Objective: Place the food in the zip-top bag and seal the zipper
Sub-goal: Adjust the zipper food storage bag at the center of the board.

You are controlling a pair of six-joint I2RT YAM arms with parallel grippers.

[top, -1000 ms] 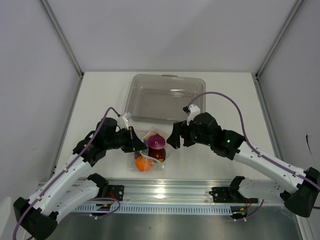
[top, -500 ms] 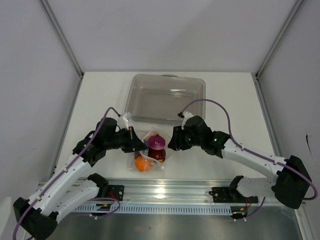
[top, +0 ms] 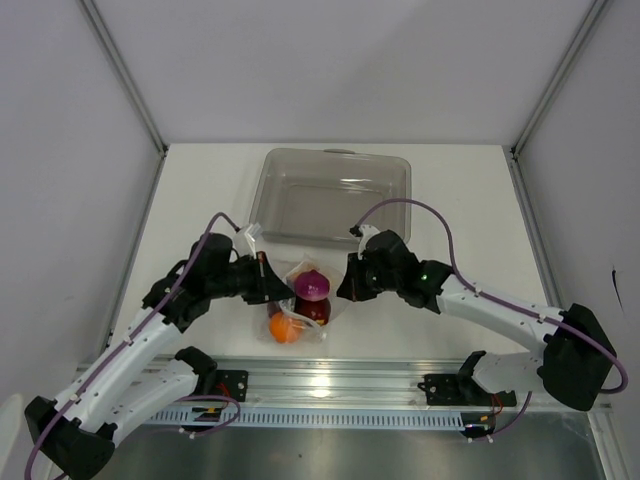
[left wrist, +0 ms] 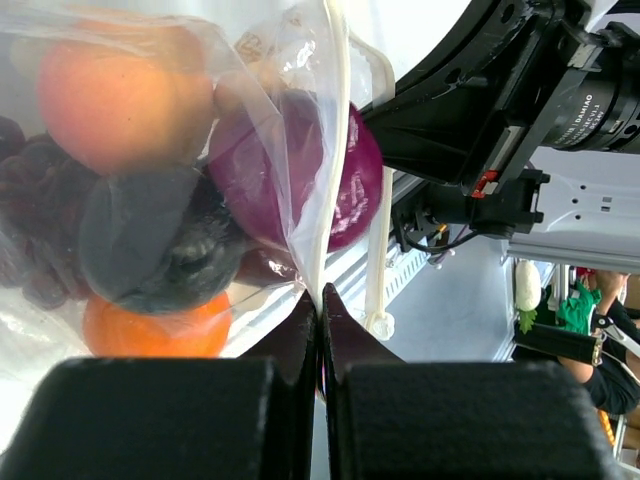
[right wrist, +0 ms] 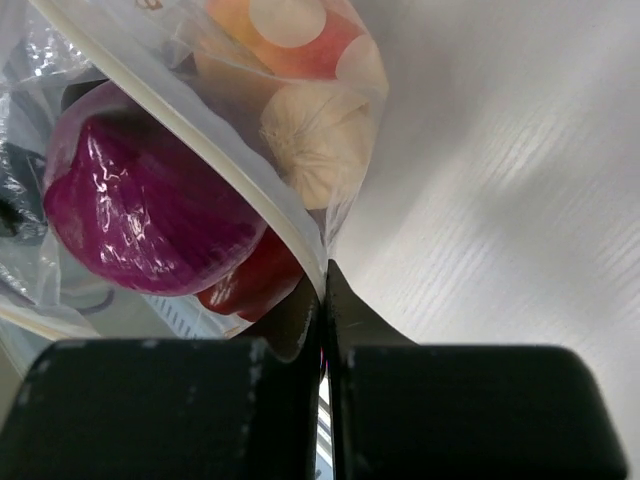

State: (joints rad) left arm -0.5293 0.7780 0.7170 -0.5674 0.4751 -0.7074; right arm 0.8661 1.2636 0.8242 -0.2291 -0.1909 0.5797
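Note:
The clear zip-top bag (top: 300, 305) lies between the two arms, stuffed with the food. Inside it I see a purple onion-like ball (top: 312, 284), an orange (top: 286, 328) and a dark red fruit (top: 318, 310). My left gripper (top: 281, 291) is shut on the bag's left mouth edge (left wrist: 322, 240), pinching the pale zipper strip. My right gripper (top: 343, 290) is shut on the zipper strip (right wrist: 255, 185) at the bag's right end. The right wrist view shows the purple ball (right wrist: 140, 205), a beige bulb (right wrist: 315, 140) and a peach (right wrist: 290, 35). A blackish fruit (left wrist: 150, 235) and grapes (left wrist: 35, 220) show in the left wrist view.
A rigid translucent grey tray (top: 330, 195) stands just behind the bag. An aluminium rail (top: 330, 385) runs along the table's near edge, and grey walls close in the table on three sides.
My right arm moved left toward the bag and its gripper went from open to shut on the bag's right edge. The left arm and the bag stayed nearly still.

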